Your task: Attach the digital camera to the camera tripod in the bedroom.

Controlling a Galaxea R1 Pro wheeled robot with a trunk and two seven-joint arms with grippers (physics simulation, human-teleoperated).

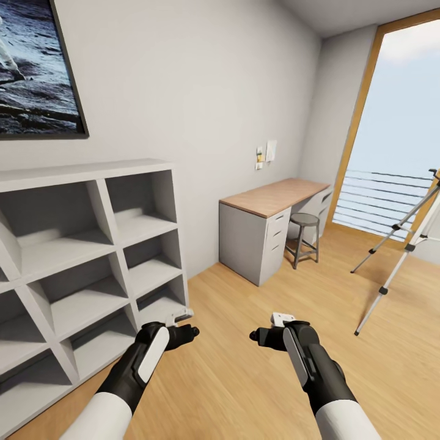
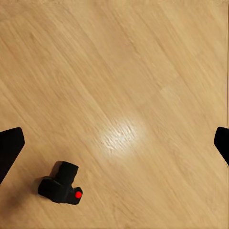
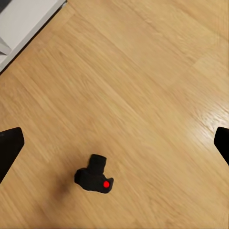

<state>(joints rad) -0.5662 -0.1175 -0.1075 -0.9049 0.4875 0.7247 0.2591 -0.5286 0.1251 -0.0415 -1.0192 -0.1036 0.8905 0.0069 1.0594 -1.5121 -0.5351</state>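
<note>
Both grippers spread wide and empty: in the left wrist view the left gripper (image 2: 114, 143) shows only black fingertips (image 2: 10, 145) at the frame edges, nothing between them but floor. Same for the right gripper (image 3: 114, 143), fingertips (image 3: 9, 145) far apart, gripping nothing. In the head view the left gripper (image 1: 181, 330) and right gripper (image 1: 272, 330) hang low over the wood plank floor (image 1: 256, 379), touching nothing; jaw state can't be read from that angle.

Grey cubby shelf (image 1: 91, 256) along the wall at the robot's left, open compartments, all visible ones hold nothing.

Digital camera (image 2: 61, 185) lies on the floor, lens flat along the planks, red button (image 2: 78, 194) facing up. It sits well below both grippers, apart from the fingers; also seen from the right wrist (image 3: 94, 175).

Camera tripod (image 1: 403, 244) stands at the robot's far right by the tall window (image 1: 397, 122), silver legs spread, partly cut by the frame edge. Wood-topped grey desk (image 1: 275, 208) with a round stool (image 1: 304, 235) beyond, well apart from the tripod. Dark framed picture (image 1: 36, 67) on the wall above the shelf.
</note>
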